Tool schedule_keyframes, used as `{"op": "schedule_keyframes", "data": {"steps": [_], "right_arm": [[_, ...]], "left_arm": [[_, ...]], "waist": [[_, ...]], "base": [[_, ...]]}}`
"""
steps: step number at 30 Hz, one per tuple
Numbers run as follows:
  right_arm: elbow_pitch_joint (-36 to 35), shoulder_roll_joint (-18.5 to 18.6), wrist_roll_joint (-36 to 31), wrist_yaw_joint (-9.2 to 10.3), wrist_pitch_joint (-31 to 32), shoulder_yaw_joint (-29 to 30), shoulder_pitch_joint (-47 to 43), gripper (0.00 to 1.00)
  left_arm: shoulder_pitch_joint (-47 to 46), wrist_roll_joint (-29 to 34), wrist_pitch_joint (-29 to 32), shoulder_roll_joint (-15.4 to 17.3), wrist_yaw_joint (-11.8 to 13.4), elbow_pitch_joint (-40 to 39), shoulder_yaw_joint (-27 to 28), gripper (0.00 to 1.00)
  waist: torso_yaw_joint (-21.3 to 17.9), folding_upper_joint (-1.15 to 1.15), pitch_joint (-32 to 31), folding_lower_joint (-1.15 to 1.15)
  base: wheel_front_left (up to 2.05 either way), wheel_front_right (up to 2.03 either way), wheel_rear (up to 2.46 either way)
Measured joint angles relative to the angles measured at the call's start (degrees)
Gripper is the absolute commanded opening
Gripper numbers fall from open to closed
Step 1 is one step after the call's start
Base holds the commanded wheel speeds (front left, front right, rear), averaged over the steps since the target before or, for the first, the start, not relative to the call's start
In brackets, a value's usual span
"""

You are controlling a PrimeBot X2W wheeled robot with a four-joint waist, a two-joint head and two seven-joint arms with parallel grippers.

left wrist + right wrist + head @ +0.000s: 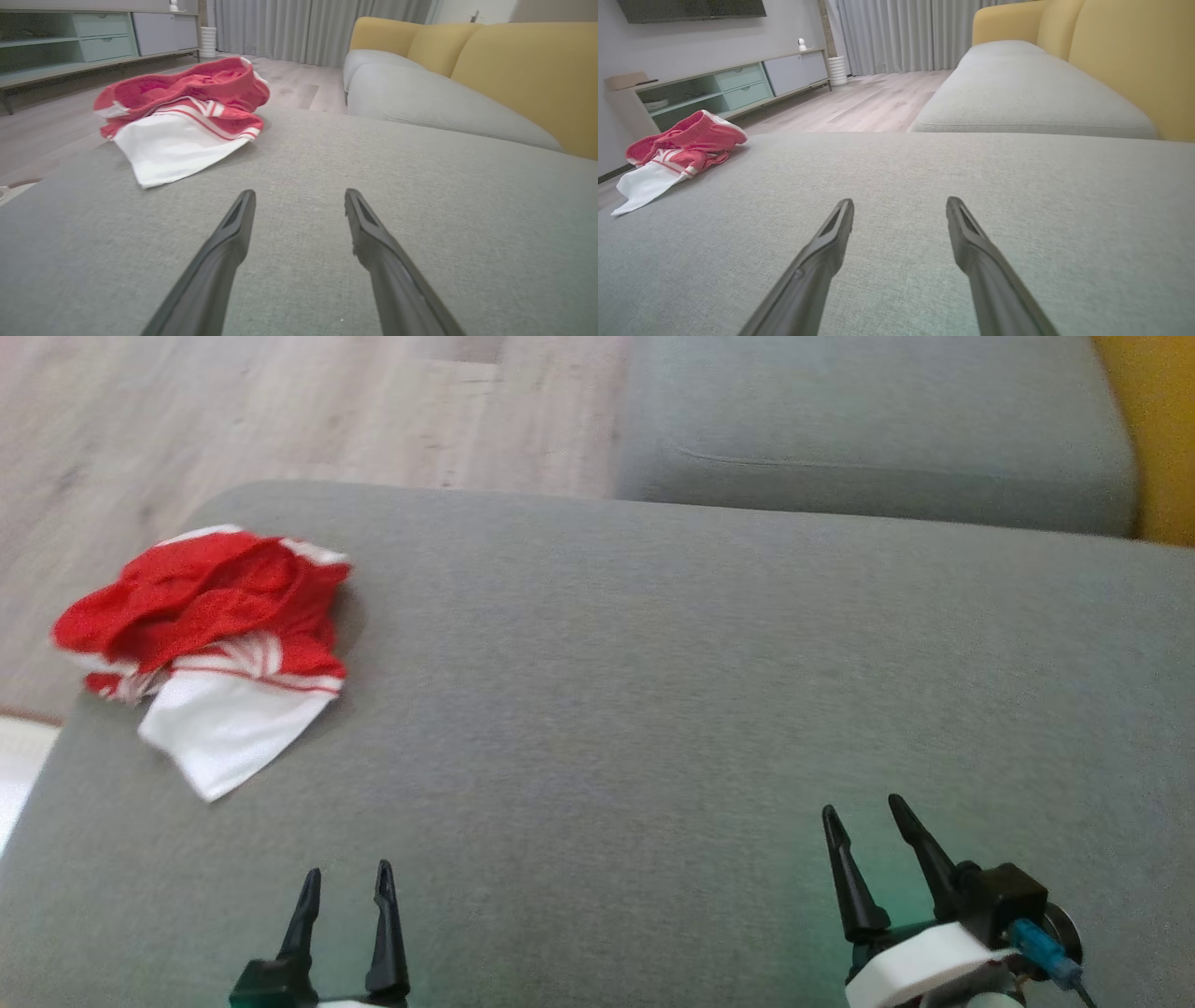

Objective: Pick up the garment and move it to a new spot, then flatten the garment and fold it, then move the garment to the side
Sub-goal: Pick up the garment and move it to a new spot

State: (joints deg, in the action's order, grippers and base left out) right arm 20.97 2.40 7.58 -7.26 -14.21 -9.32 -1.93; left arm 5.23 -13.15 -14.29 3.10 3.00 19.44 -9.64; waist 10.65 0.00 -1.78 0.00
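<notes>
Your left gripper (347, 870) sits at 7 o'clock and your right gripper (863, 805) at 5 o'clock, both spread wide with nothing held, over the grey cushion (653, 691). The garment (210, 644), red and white, lies crumpled at 10 o'clock, well apart from both.

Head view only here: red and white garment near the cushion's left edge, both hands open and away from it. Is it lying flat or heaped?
Observer: Heaped. The left wrist view shows the garment rising in a red mound, a white flap spread flat toward the left hand.
Operator: What lies beyond that edge?
Observer: Wood floor, then a low cabinet with pale green drawers.
Operator: And at the room's far end?
Observer: Grey curtains hang to the floor.
</notes>
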Motion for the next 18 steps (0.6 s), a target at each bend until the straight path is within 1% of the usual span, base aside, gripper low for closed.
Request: {"op": "schedule_keyframes", "data": {"steps": [10,18], "right_arm": [[0.0,0.0,1.0,0.0,0.0,-0.6,0.0,1.0],[0.0,0.0,1.4,0.0,0.0,-0.8,0.0,1.0]], "left_arm": [[0.0,0.0,0.0,0.7,0.0,0.0,0.4,1.0],[0.1,0.0,0.0,1.2,0.0,-1.1,0.6,1.0]], "waist": [[8.6,0.0,-0.5,0.0],[12.8,0.0,-0.8,0.0]], "base": [[0.0,0.0,0.0],[0.0,0.0,0.0]]}}
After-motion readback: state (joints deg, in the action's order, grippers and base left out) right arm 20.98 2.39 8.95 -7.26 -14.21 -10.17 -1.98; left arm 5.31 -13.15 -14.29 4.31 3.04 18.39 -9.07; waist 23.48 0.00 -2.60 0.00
